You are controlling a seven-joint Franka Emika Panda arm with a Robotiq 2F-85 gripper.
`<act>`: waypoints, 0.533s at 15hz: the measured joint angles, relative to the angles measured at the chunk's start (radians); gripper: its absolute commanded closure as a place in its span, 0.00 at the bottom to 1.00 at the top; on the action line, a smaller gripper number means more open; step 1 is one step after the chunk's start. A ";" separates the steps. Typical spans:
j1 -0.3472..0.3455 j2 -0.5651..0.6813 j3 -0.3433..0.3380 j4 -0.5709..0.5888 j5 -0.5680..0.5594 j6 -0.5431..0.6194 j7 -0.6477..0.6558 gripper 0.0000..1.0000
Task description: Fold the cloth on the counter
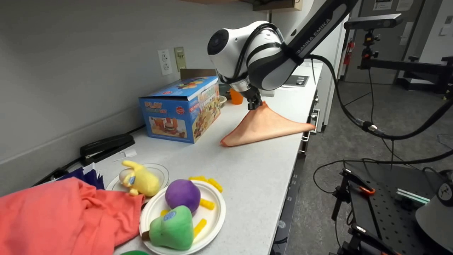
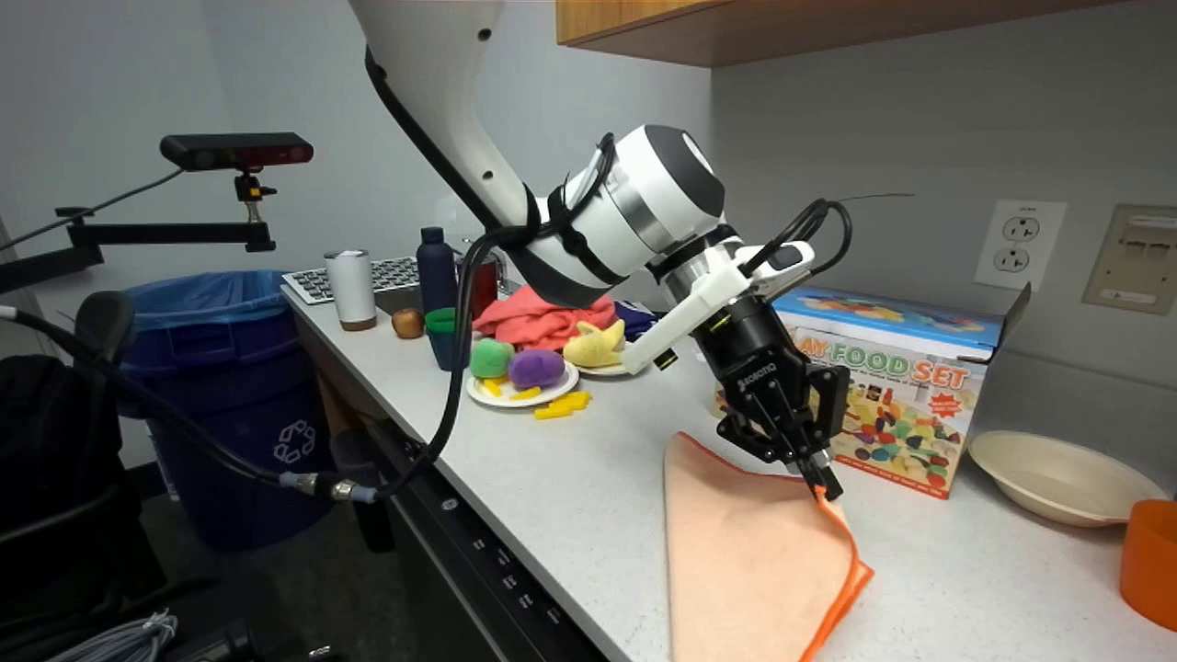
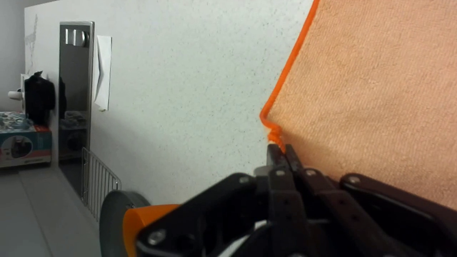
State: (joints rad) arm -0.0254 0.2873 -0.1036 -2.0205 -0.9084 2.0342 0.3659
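A peach cloth (image 1: 265, 127) with an orange-red edge lies on the white counter (image 1: 247, 170). It also shows in an exterior view (image 2: 745, 561) and in the wrist view (image 3: 375, 78). My gripper (image 1: 255, 106) is shut on a part of the cloth's edge, as the wrist view shows with the orange trim pinched between the fingertips (image 3: 281, 148). The cloth rises to the fingertips, and the edge there is raised above the counter. One far corner of the cloth reaches the counter's front edge. In an exterior view the gripper (image 2: 823, 492) points down and tilted at the cloth.
A blue play food box (image 1: 170, 117) stands between cloth and wall. A beige bowl (image 2: 1057, 478) and orange cup (image 2: 1149, 561) stand close by. A paper plate (image 1: 220, 216) with toy food, a yellow plush toy (image 1: 143, 180) and a coral cloth heap (image 1: 63, 219) lie farther along.
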 measured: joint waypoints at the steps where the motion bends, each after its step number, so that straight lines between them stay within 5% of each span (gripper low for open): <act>1: -0.004 0.005 -0.002 0.002 0.000 0.014 0.002 1.00; 2: -0.009 0.009 -0.007 0.003 0.000 0.027 0.004 0.73; 3: -0.012 0.014 -0.012 0.003 0.000 0.038 0.007 0.72; 8: -0.018 0.022 -0.023 0.009 -0.001 0.116 0.100 0.36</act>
State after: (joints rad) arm -0.0434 0.3089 -0.1267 -2.0116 -0.9089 2.1501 0.4656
